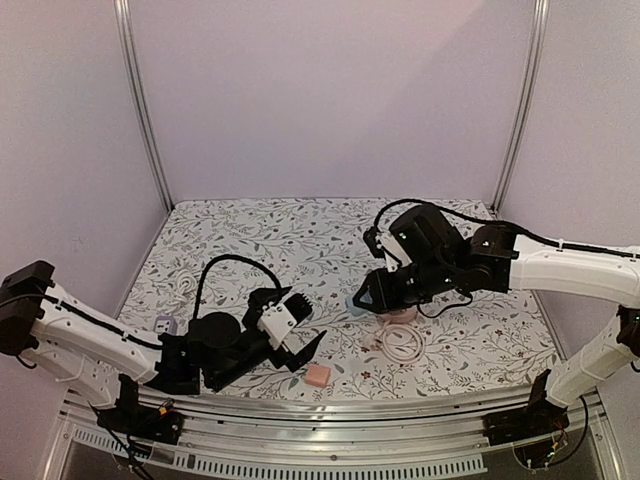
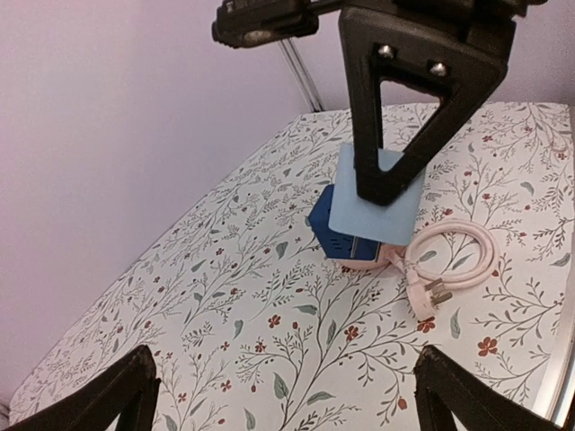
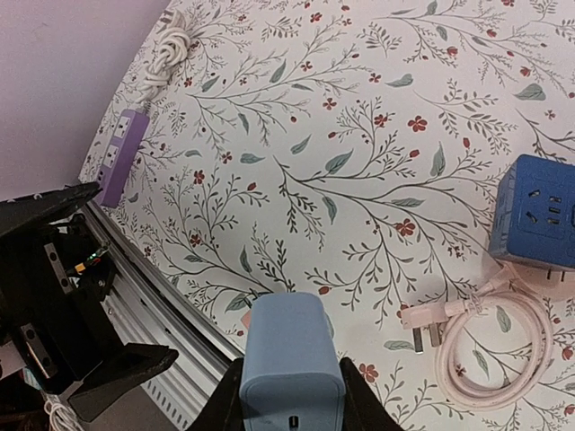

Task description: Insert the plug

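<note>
1. Far left, a purple strip (image 3: 117, 157) lies near the table's (image 1: 250, 230) front edge, with a bundled white cord (image 3: 166, 45) at its far end
2. The left gripper (image 1: 303, 322) hangs well above the floral tabletop, its jaws spread wide with nothing between them
3. Just in front of it, a small pink block (image 1: 317, 375) sits on the table close to the front rail
4. Right of centre, the right gripper (image 3: 289, 400) is clamped on the light-blue plug (image 3: 289, 359), holding it off the table, near the blue cube (image 3: 544, 211) but not in it
5. The cube stands on the table with sockets showing on its faces; a coiled pink cable (image 3: 490, 346) runs from its base, and the pronged end rests beside the loop
</note>
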Controlling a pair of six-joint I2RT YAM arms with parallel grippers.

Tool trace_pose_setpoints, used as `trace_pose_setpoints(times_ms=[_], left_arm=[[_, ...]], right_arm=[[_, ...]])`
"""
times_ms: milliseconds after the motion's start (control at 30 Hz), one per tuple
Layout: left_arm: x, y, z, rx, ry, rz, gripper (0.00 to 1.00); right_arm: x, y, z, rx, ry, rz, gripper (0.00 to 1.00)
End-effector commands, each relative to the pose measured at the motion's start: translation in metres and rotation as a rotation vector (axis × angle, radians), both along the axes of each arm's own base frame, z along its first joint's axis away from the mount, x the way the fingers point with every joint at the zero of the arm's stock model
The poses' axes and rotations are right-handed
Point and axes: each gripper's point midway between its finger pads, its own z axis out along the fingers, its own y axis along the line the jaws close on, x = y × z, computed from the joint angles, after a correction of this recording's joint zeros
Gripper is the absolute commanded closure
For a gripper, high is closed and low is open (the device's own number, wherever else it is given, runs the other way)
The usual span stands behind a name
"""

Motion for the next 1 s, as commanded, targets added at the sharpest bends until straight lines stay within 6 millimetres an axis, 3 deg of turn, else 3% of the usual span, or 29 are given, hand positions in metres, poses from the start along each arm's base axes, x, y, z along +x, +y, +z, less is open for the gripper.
trace_pose_setpoints(times_ms=[0, 400, 667, 967], left_arm=[[0.001, 0.012, -0.001, -0.041, 0.018, 0.045, 0.01], [0.016, 0.022, -0.007, -0.108, 0.076, 0.126, 0.01], [0.027, 0.012, -0.008, -0.12, 0.138, 0.128, 0.0], [0.05, -0.014, -0.001, -0.15, 0.29, 0.149, 0.02]], right_arm=[[0.017, -0.021, 0.014, -0.079, -0.078, -0.055, 1.0], [0.046, -0.073, 0.046, -0.111, -0.174, -0.189, 1.0], [0.059, -0.134, 0.044, -0.164, -0.221, -0.39, 1.0], [0.055, -0.159, 0.034, -0.184, -0.215, -0.458, 1.0]])
